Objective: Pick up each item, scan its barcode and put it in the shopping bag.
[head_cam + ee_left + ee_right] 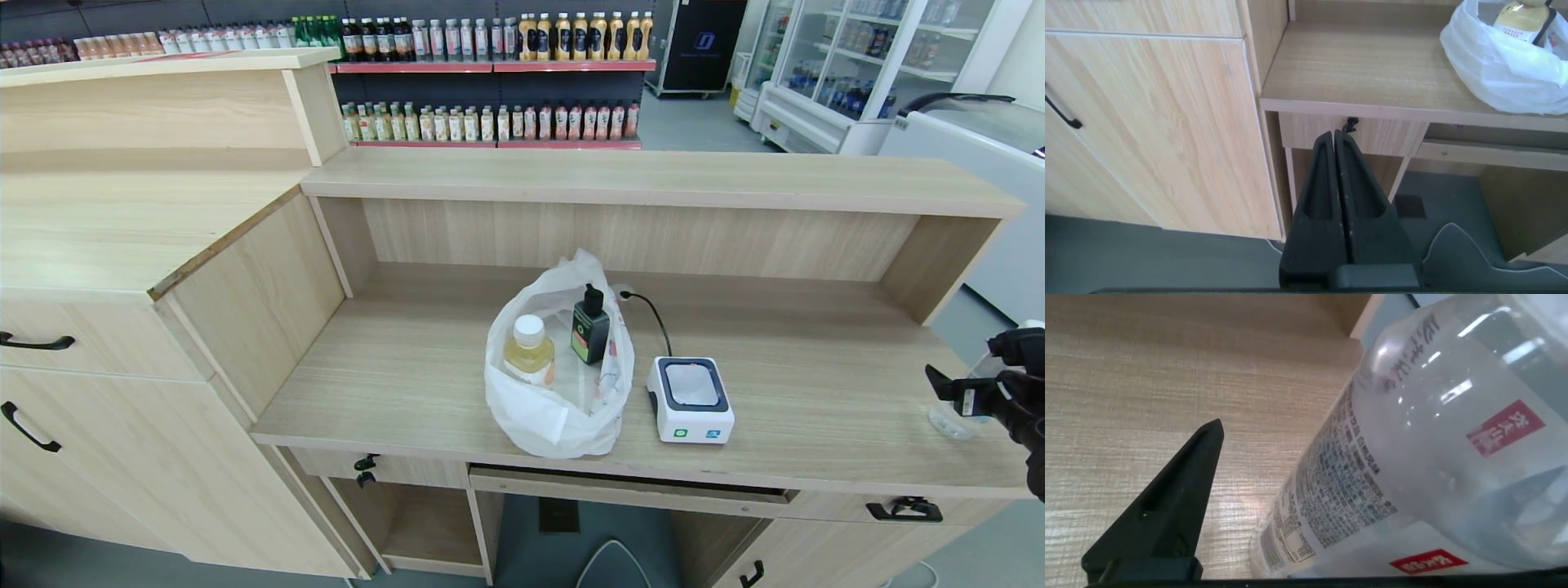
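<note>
1. Head view showed me the clear plastic bottle with small print on it point(949, 418) at the far right end of the light wooden counter point(816, 384). It was close to the edge and well apart from the white box scanner with the dark-rimmed window point(691, 399). The bottle stood up.
2. The right gripper point(971, 390) was around that bottle with its fingers spread. In the right wrist view there was a gap between the black finger point(1167, 510) and the bottle point(1396, 457), so I judged that nothing was held yet.
3. The left gripper point(1337, 192) was squeezed together on nothing. It hung low in front of the counter, below its edge.
4. The white plastic shopping bag point(563, 408) sat just beside the scanner with its mouth open. A yellow drink bottle with a white cap point(529, 349) and a dark green pump bottle point(589, 327) were inside.
5. I took the step in hand to be the grab. I wanted the bottle in the middle between the fingers, then a slow squeeze on its body.
6. The bottle looked smooth and round, so I thought it could slip or roll. A bump might have pushed it off the edge.
7. For the scan, the printed side would need to face the scanner window. I could not pick out the barcode.
</note>
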